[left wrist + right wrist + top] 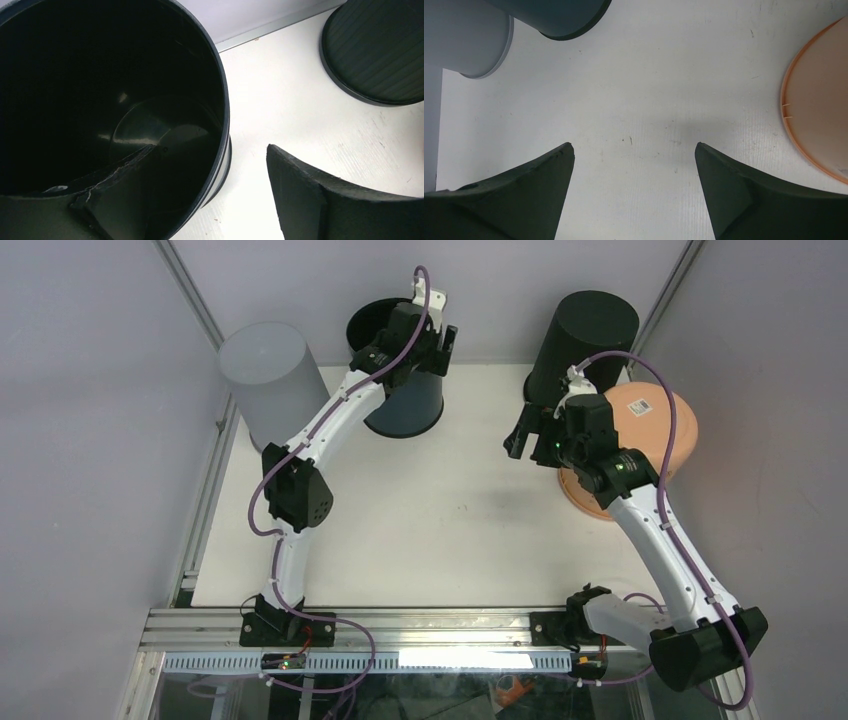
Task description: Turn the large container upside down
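Left wrist view: at the back of the white table [300, 100] the large black container [220, 100] stands mouth-up. The left gripper [210, 147] straddles its rim, fingers apart and not clamped. Likely best: pinch the wall firmly, lift clear, then roll. The right gripper [634, 145] hangs open.

Left arm [335, 415] and right arm [665, 540] were built from white tubular links joined by black joint housings, with black bases. A purple cable [427, 295] was routed along each arm and held by white ties. A green light [620, 468] was noted on the right wrist housing. Fingers [524, 200] of the right gripper [633, 145] were seen as dark, rough-faced wedges.
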{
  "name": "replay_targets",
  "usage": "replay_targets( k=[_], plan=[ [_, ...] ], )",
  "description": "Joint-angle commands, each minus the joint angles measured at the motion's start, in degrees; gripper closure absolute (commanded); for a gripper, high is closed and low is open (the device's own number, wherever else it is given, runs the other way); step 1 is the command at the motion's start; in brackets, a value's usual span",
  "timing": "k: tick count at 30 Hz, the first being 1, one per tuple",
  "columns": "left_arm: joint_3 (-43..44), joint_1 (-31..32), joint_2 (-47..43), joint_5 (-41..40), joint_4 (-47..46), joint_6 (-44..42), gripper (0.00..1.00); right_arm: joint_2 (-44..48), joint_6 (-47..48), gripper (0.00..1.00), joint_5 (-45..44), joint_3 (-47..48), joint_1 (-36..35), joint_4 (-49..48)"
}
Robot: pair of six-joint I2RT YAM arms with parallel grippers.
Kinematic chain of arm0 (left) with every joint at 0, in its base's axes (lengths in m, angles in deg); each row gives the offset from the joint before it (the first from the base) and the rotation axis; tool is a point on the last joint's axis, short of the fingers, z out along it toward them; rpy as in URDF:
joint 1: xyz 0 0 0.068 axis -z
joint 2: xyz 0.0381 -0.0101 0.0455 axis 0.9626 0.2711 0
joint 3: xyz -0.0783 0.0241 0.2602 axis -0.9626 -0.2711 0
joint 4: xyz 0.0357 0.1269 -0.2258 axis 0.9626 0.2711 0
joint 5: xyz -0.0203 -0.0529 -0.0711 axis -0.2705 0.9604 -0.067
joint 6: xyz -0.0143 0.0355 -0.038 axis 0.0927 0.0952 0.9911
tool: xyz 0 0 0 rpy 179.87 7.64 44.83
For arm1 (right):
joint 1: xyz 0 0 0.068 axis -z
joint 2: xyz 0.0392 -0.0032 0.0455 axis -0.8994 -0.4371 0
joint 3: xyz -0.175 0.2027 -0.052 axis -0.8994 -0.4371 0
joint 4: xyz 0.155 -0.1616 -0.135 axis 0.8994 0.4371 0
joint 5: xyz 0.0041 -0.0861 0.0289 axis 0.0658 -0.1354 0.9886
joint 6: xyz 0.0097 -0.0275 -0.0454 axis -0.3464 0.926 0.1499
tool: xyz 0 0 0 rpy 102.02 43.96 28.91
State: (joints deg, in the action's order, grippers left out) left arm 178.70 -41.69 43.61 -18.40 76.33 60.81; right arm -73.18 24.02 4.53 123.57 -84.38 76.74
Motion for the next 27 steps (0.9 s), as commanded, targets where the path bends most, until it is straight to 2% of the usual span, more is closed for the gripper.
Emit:
replay_targets(
  k=[1,7,16,21,27],
  plan=[
    [0.83,0.01,-1.77,2.43,-0.20,-0.18,0.26,1.38,0.75,0.06,0.31,-0.10,0.43,-2.39],
    [0.61,0.04,-2.13,5.45,1.41,0.50,0.53,0.69,0.71,0.06,1.02,0.27,0.43,-2.86],
    [0.16,0.36,-2.59,10.45,3.22,2.34,0.74,0.21,0.69,0.06,1.32,0.54,0.43,-3.20],
    [0.20,1.36,-4.07,11.76,3.70,2.73,1.00,-0.24,0.27,0.06,1.93,0.41,0.43,-3.75],
    [0.61,1.79,-7.30,11.85,3.60,3.64,1.00,-1.20,-0.04,0.06,2.51,0.95,0.43,-4.53]
  ],
)
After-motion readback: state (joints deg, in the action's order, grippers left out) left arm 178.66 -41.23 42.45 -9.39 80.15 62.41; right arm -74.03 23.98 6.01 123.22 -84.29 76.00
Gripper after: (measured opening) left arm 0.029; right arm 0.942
